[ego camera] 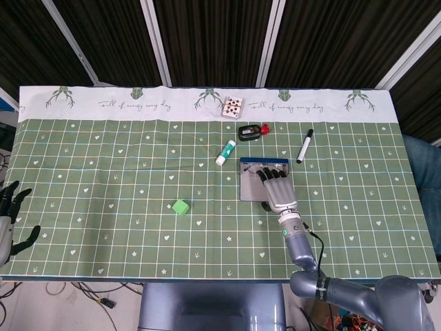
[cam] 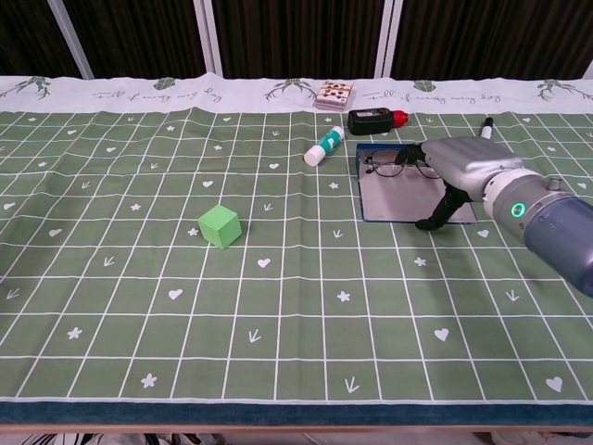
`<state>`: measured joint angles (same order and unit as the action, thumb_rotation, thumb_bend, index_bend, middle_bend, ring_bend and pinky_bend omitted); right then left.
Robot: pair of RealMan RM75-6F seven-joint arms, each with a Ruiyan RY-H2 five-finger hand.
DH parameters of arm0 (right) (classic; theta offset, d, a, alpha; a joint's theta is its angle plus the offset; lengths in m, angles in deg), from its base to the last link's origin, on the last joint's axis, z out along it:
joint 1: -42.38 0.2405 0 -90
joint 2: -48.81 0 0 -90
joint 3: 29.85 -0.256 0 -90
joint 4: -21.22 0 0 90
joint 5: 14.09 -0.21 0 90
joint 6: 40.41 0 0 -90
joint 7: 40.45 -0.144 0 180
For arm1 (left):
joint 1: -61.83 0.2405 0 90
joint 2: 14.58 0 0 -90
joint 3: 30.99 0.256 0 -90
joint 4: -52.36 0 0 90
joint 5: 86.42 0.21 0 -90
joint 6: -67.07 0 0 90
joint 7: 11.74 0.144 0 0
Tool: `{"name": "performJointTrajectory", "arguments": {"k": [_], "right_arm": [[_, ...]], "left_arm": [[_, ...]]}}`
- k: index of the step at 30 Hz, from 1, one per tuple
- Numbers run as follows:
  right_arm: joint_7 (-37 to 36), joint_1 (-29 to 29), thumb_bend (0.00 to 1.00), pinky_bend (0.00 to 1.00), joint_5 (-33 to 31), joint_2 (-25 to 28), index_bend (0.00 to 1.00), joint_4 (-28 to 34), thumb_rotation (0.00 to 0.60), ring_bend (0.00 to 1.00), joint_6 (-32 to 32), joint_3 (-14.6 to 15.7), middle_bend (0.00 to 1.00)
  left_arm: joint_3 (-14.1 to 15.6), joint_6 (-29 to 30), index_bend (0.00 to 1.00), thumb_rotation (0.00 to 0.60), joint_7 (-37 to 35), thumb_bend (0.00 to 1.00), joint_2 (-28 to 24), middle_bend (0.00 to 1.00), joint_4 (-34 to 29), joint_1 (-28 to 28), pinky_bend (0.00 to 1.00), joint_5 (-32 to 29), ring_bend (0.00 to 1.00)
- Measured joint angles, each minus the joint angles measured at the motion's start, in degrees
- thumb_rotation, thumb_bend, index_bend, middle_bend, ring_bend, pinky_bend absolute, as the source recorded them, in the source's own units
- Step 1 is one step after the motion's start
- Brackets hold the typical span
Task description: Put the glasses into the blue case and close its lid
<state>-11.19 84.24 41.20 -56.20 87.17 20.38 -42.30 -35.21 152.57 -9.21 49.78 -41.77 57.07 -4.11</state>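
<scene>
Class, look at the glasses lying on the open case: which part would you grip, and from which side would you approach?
Probably the bridge or a lens rim of the glasses, from above. They lie flat across the far end of the blue case, so the thin frame offers little from the side. The right hand is already over them.

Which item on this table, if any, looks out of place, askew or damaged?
Nothing looks damaged or spilled. The glasses lie at the far end of the open blue case, with the right hand over them. The green cube sits turned against the grid lines.
</scene>
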Motion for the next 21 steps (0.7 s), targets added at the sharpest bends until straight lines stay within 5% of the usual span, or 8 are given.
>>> {"name": "performJointTrajectory", "arguments": {"k": [16,21], "right_arm": [[0.12,-0.36,0.29,0.22,0.30,-0.52,0.23,-1.27,0.600,0.21,-1.02,-0.92,0.19],[-0.13,-0.54,0.38,0.22,0.65,-0.46,0.27,-1.09,0.600,0.21,-1.00,-1.10,0.20]], "left_arm": [[-0.07,0.03,0.12,0.600,-0.02,0.31,0.01,0.00,0.05,-0.01,0.00,-0.05,0.00],[-0.07,-0.01,0.12,0.600,-0.04,0.31,0.01,0.00,0.10,-0.01,0.00,-0.09,0.00]]}}
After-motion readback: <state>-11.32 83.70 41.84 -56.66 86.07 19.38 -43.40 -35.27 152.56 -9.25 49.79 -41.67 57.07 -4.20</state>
